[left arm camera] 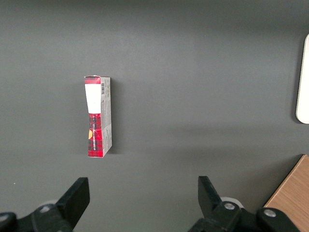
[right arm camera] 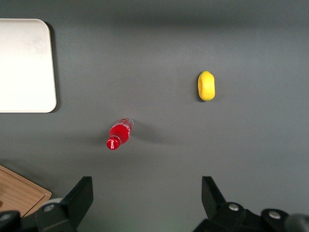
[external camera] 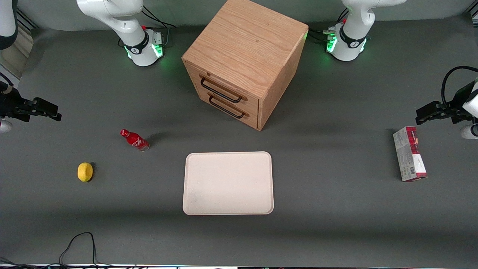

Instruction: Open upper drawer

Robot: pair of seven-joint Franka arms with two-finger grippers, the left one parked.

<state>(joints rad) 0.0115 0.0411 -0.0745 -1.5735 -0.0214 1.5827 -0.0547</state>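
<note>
Gripper (external camera: pixel 56 112) at frame's left edge, jaws wide, empty; could snag lower drawer (external camera: pixel 227 108) instead of upper drawer (external camera: pixel 221 90): twin handles close.

The cabinet (external camera: pixel 244 59) is being cut off at its top corner by the front view's edge. In the right wrist view only a corner of it (right arm camera: pixel 19 191) is being shown, and the gripper (right arm camera: pixel 147 203), fingers spread wide, is being cropped at its base.
</note>
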